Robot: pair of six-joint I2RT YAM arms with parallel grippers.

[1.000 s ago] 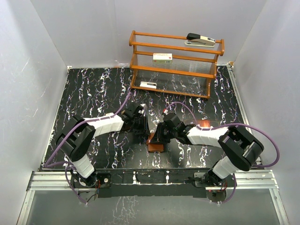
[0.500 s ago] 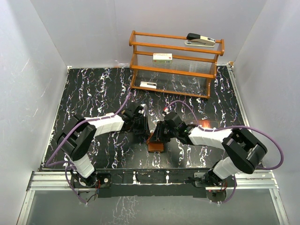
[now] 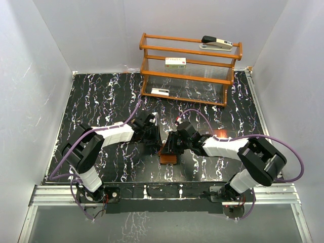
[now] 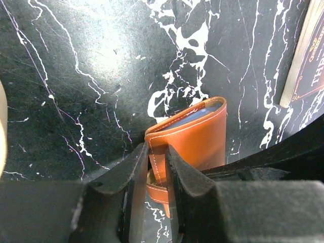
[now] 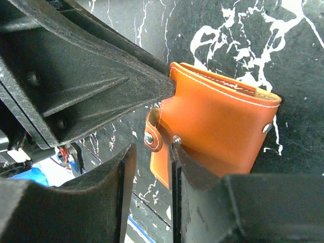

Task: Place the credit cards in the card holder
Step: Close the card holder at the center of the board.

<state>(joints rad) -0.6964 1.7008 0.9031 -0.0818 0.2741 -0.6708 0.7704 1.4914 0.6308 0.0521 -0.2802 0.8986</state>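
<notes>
The card holder [image 3: 168,154], a brown leather wallet, stands folded on edge on the black marbled table between both arms. My left gripper [image 4: 158,152] is shut on the stitched edge of the card holder [image 4: 195,136], whose bluish inner pocket shows at the top. My right gripper [image 5: 149,157] is open. The wallet's snap strap [image 5: 152,136] hangs between its jaws, and its right finger [image 5: 190,169] rests against the card holder [image 5: 217,126]. In the top view the left gripper [image 3: 154,137] and right gripper [image 3: 172,145] meet over the wallet. No credit cards show plainly.
A wooden rack [image 3: 190,68] at the back holds a stapler [image 3: 216,43] and a white labelled box [image 3: 175,62]. A dark booklet [image 4: 309,55] with pale lettering lies to the wallet's right in the left wrist view. White walls close in three sides.
The right gripper's jaws have spread apart beside the wallet's strap, and the right arm has shifted slightly. The left gripper has kept its hold and place.
</notes>
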